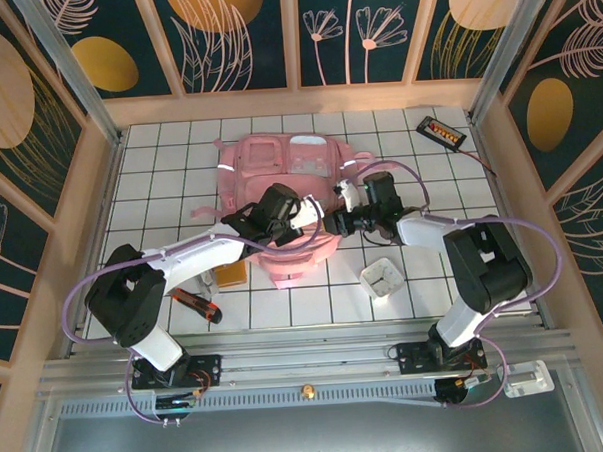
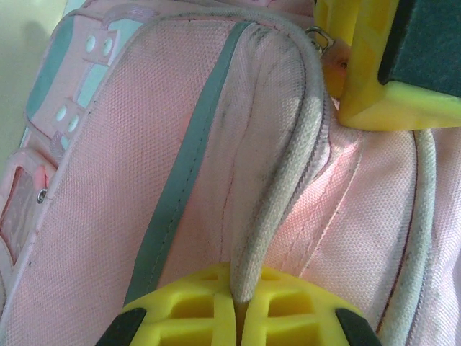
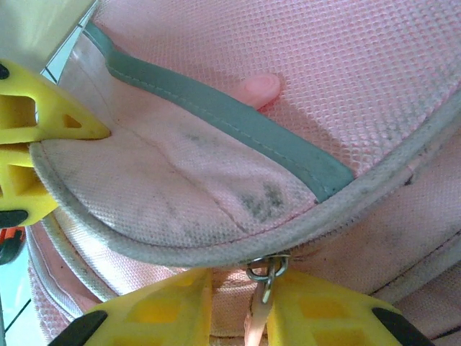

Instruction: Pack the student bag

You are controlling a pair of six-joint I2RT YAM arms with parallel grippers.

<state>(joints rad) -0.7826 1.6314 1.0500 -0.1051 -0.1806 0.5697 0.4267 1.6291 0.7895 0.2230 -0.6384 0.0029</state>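
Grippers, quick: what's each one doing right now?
Left gripper: closed on the piped edge of the student bag.
Right gripper: partly open around the zipper pull.

The tabletop [image 1: 169,172] is white, ruled into square tiles by thin dark lines, and evenly lit with only soft shadows. On three sides stand wall panels [image 1: 233,34] of dark teal printed with gold ovals and pale line-drawn leaves and flowers, set in a light wooden frame [image 1: 296,101]. Aluminium posts [image 1: 69,66] rise at the back corners. A metal rail [image 1: 318,363] runs along the near edge.
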